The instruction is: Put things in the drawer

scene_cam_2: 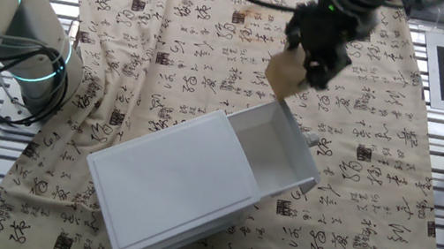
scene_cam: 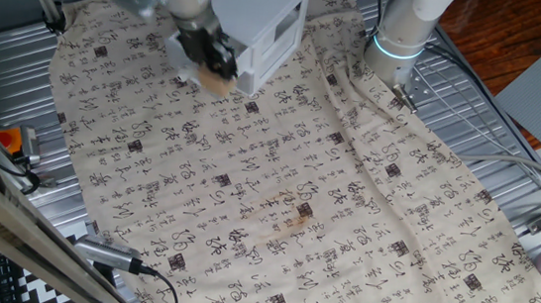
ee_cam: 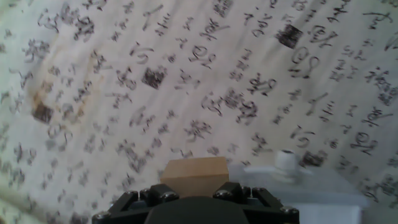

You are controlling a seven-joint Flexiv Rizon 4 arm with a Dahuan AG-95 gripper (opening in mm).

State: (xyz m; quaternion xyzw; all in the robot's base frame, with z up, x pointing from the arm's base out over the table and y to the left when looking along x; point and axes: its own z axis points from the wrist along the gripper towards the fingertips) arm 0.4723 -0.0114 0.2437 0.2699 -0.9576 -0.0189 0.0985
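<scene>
Clamped in my gripper (scene_cam: 220, 71), the tan wooden block (scene_cam: 219, 82) hangs beside the white cabinet (scene_cam: 263, 26) in one fixed view. From the other fixed view I see it just beyond the open drawer (scene_cam_2: 276, 151). Hand view shows the block near the drawer knob (ee_cam: 286, 161), over the printed cloth (ee_cam: 186, 74).

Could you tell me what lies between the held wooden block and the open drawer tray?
Nothing: in the other fixed view the block hangs just beyond the drawer front edge.
</scene>
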